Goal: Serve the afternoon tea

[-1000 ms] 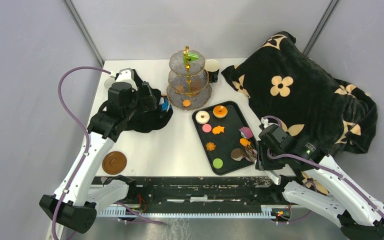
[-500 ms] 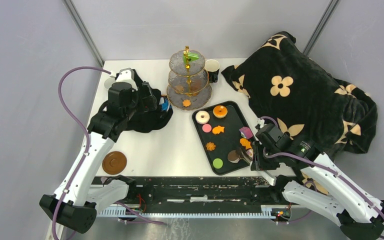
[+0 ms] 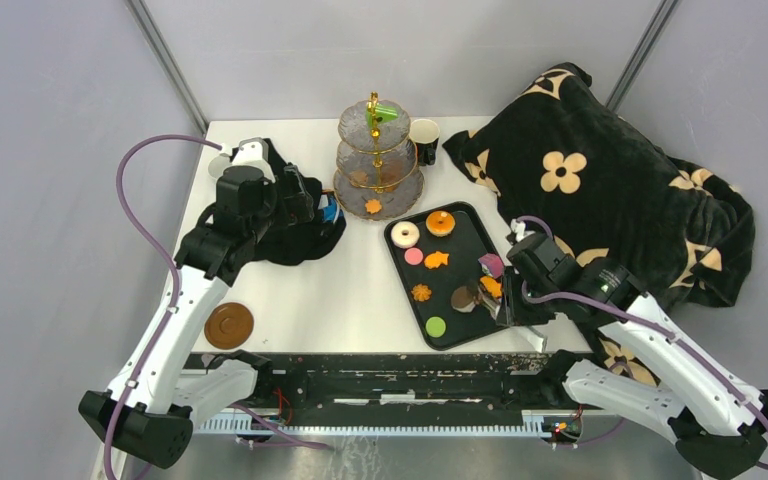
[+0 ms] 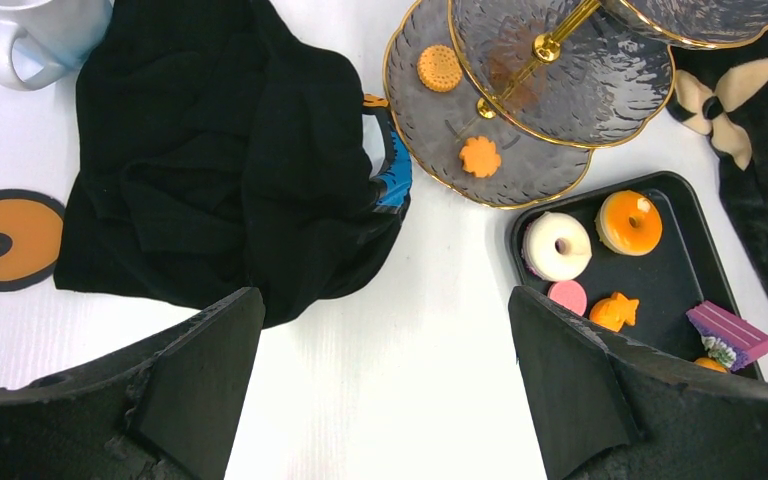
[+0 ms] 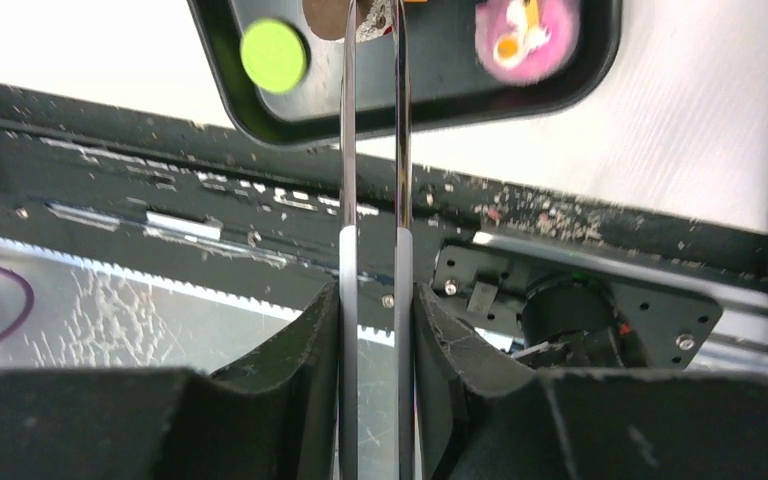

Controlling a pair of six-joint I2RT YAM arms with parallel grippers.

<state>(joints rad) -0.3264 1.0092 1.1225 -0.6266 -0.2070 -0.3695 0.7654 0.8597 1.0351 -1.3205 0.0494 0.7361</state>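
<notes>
A black tray [image 3: 463, 242] holds the treats: a white donut [image 3: 405, 234], an orange donut [image 3: 440, 222], a pink disc [image 3: 414, 256], orange cookies [image 3: 421, 293], a green disc [image 3: 436, 326] and a purple cube [image 3: 491, 264]. My right gripper [image 3: 507, 303] is shut on metal tongs [image 5: 348, 150]. The tongs pinch a brown round treat [image 3: 463, 298] just above the tray's near right part. The three-tier stand [image 3: 378, 160] has an orange cookie [image 3: 372, 206] on its bottom tier. My left gripper [image 4: 380, 390] is open and empty over the black cloth.
A crumpled black cloth [image 3: 295, 232] lies left of the stand, with a white mug [image 3: 222, 160] behind it. A brown coaster [image 3: 229, 325] sits near left. A small cup [image 3: 424, 135] stands by the stand. The black flowered blanket [image 3: 600, 190] fills the right side.
My right gripper has moved left and a little away from the table edge, carrying the tongs and the brown treat further over the tray. The left arm has not moved.
</notes>
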